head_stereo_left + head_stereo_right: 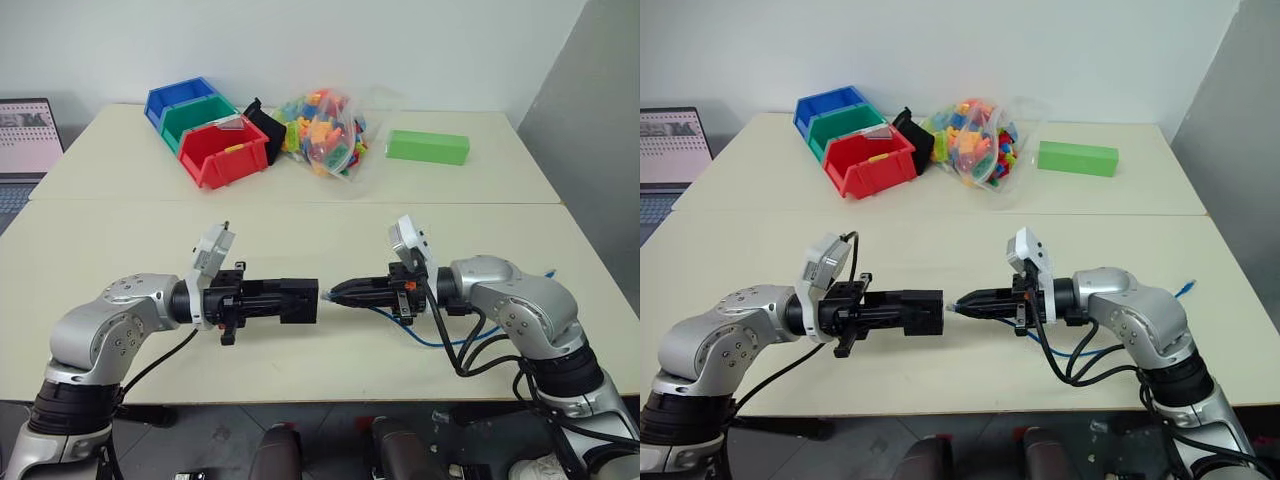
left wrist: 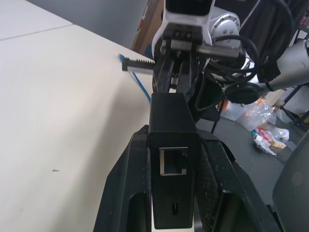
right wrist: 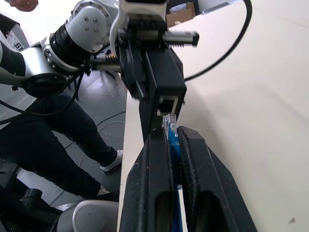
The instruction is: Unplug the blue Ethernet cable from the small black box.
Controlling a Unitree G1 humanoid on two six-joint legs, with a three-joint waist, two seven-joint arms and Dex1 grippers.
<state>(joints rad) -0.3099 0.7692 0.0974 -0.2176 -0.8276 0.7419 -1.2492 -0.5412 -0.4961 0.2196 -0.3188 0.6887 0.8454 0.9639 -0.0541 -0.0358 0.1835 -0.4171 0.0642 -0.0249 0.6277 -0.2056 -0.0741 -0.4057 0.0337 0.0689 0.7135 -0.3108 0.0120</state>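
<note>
The left gripper (image 1: 300,300) is clamping the small black box (image 3: 166,84) between its fingers, port facing the other arm. The right gripper (image 3: 170,133) is pinching the blue Ethernet cable (image 3: 170,133) just behind its clear plug, which is sitting right at the port's mouth, seemingly already pulled free. What is remaining looks like drawing the two apart.

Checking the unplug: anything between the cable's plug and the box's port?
Nothing. In the right wrist view a bare sliver separates the blue Ethernet cable plug from the small black box.
</note>
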